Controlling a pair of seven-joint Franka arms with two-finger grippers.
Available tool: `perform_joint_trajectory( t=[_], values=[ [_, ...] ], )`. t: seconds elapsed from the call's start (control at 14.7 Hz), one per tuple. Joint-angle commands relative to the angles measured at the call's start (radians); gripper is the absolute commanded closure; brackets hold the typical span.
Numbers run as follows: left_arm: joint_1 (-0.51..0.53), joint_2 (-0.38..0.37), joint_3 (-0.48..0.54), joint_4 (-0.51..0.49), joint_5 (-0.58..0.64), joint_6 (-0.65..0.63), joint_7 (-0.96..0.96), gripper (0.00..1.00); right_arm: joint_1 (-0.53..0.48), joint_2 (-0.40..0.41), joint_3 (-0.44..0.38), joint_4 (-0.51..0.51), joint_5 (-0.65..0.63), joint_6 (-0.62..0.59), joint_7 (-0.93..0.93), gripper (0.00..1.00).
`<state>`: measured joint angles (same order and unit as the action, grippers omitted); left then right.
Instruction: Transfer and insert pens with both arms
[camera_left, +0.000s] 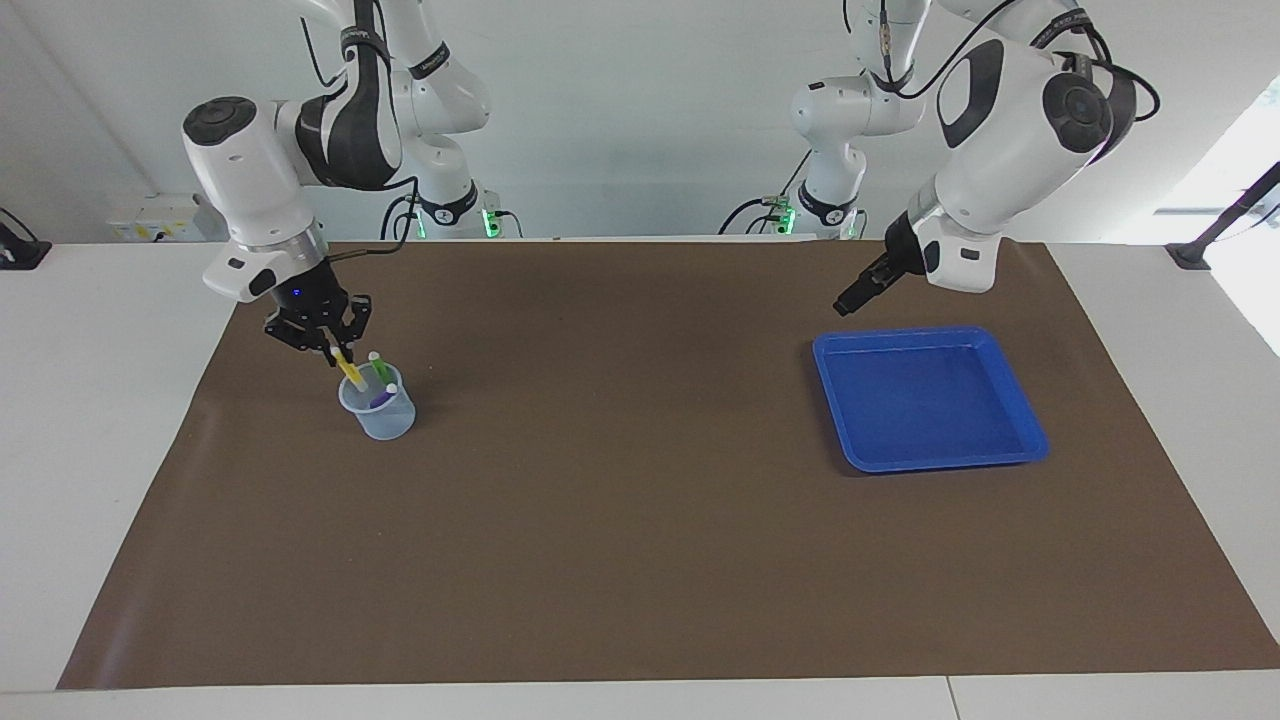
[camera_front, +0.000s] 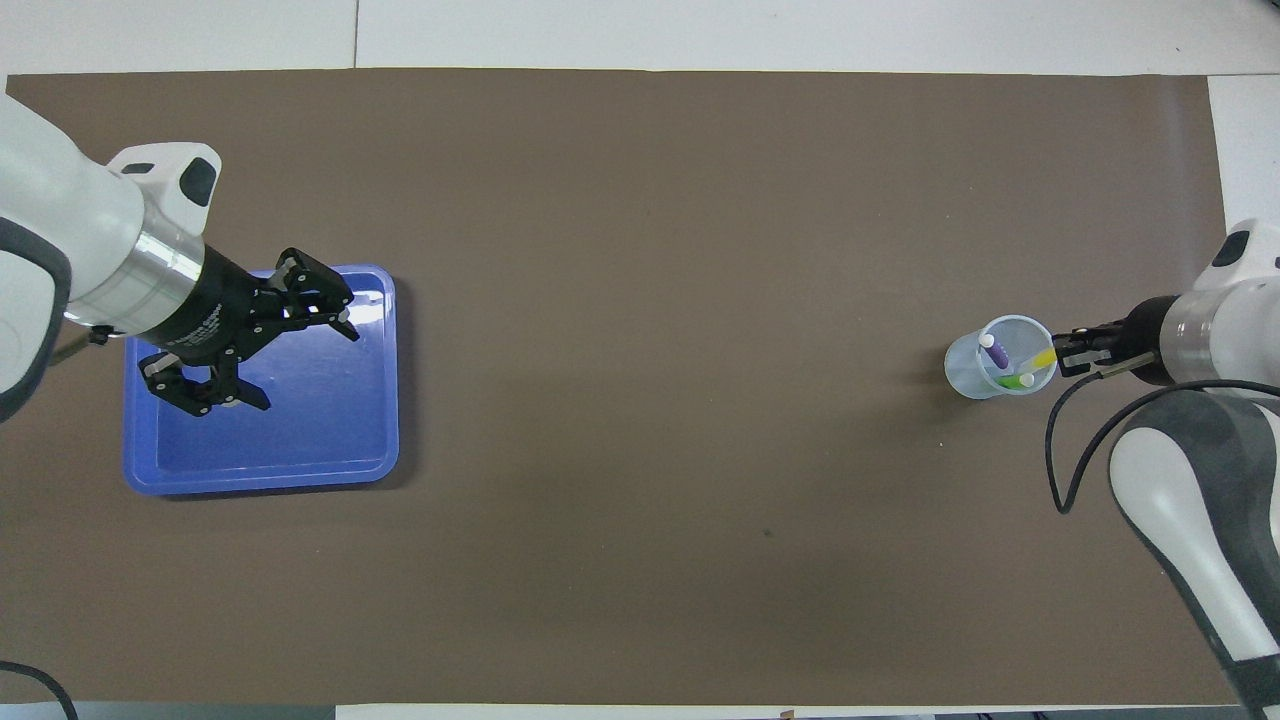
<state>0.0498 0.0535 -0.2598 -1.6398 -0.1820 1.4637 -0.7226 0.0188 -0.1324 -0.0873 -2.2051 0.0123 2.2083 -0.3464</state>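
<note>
At the left of the facing view, the right hand (camera_left: 335, 352) is clamped on the yellow pen (camera_left: 351, 372) by its upper end. The pen slants down and away from the hand, its lower tip already inside the rim of the clear cup (camera_left: 379, 409) standing on the counter (camera_left: 620, 520) in the frame's middle left. The green pen (camera_left: 378, 368) and purple pen (camera_left: 381, 398) lean in the same cup. Letting go looks like all that remains, since the pen's long axis points into the mouth. At the upper right, the left hand (camera_front: 250, 345) is moving, fingers spread and empty, over the blue tray (camera_left: 1030, 440).
</note>
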Motion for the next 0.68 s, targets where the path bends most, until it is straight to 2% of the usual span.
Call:
perform_joint_trajectory(
  t=[0.0, 0.27, 0.41, 0.55, 0.61],
  values=[
    [0.038, 0.016, -0.002, 0.086, 0.081, -0.120, 0.226, 0.00, -0.003, 0.016, -0.002, -0.018, 0.037, 0.028, -0.003, 1.00],
    [0.053, -0.012, 0.007, 0.109, 0.180, -0.195, 0.533, 0.00, -0.005, 0.043, -0.002, -0.018, 0.051, 0.033, -0.002, 1.00],
    [0.036, -0.044, 0.049, 0.107, 0.208, -0.207, 0.667, 0.00, -0.005, 0.045, -0.002, -0.015, 0.051, 0.036, -0.002, 0.23],
    [-0.042, -0.067, 0.144, 0.094, 0.207, -0.206, 0.779, 0.00, -0.005, 0.054, -0.002, -0.001, 0.051, 0.037, 0.010, 0.01],
    [-0.083, -0.072, 0.196, 0.083, 0.207, -0.203, 0.794, 0.00, -0.005, 0.060, -0.003, 0.011, 0.051, 0.036, 0.020, 0.00]
  ],
)
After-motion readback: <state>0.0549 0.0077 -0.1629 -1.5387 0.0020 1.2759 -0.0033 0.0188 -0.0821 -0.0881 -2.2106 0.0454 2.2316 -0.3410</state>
